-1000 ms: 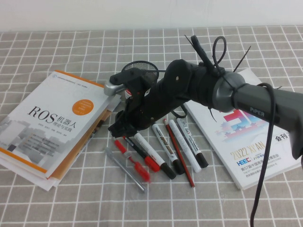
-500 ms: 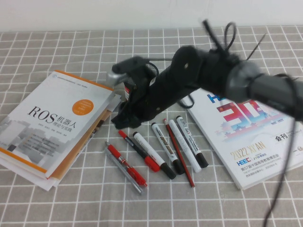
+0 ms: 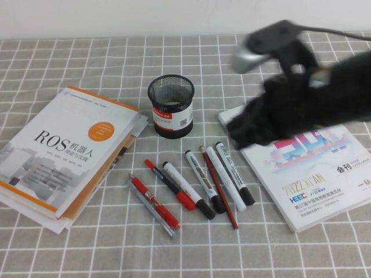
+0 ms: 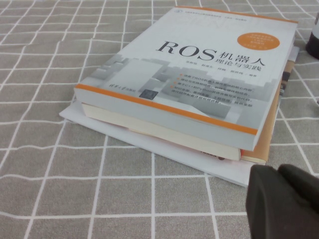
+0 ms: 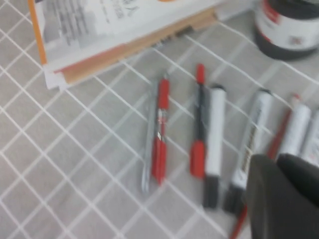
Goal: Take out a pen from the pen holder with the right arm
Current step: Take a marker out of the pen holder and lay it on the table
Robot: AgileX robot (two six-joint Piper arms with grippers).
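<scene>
Nearest, low over the checked table (image 3: 69,255): left claw (image 4: 285,201), just beside the near corner of the book stack (image 4: 199,84), pressed together with no gap showing, gripping nothing. Next, loose on the table in a slanted row: a grey pen (image 3: 152,207) touching a red pen (image 3: 155,202) at the left end, then a red-and-black pen (image 3: 170,184), four white markers (image 3: 203,182) and, among them, a thin red pencil (image 3: 220,191). To the row's left, the book stack, top cover printed ROS; to its right, a magazine (image 3: 316,191) lying flat. Above the magazine's far left corner, raised clear of the table: right claw (image 3: 237,134), pressed fully together, pinching nothing, touching none of the pens. From its own wrist camera, seen hanging over the markers. Farther back, between book stack and magazine: pen holder (image 3: 170,105), black mesh, upright, just behind the row and apart from the right claw. Every pen in sight outside the holder, flat on the table.
</scene>
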